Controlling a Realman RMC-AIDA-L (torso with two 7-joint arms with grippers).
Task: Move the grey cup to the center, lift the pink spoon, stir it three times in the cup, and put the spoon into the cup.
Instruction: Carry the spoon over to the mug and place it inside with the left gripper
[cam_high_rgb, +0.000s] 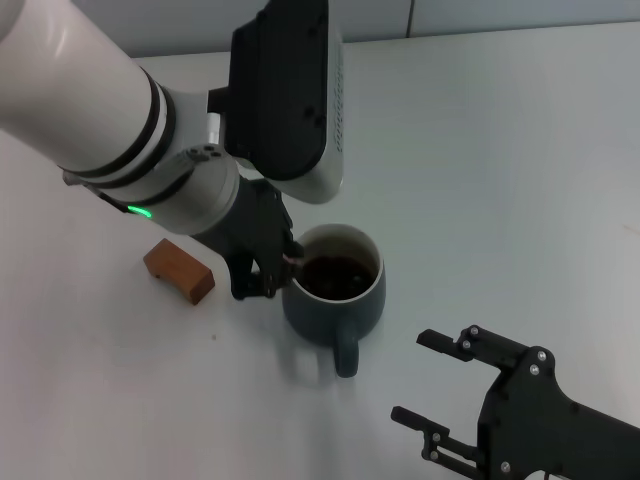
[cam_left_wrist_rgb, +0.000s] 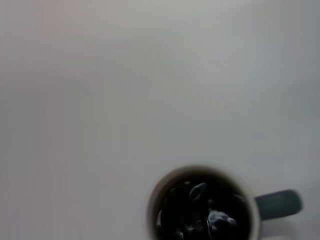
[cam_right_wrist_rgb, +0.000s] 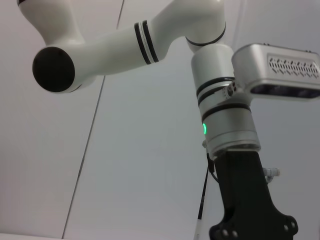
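Pink spoon (cam_high_rgb: 296, 259) in left claw (cam_high_rgb: 268, 272), over grey cup (cam_high_rgb: 335, 290).

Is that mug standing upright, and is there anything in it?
Upright. The grey cup stands on the table, its round mouth facing up, with dark brown liquid inside, below the rim.

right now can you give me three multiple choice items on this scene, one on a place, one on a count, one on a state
1. Where is the left tool?
A. at the grey cup's rim
B. over the wooden block
C. beside the right tool

2. How many wooden blocks lie on the table?
A. one
B. two
C. three

3. What state is the grey cup in?
A. empty
B. tipped over
C. upright with dark liquid

Answers: 1 A, its dark fingers meet the rim on the block's side. 2 A, the head view shows a single brown block. 3 C, the liquid sits level inside. The right tool waits open near the cup's handle.
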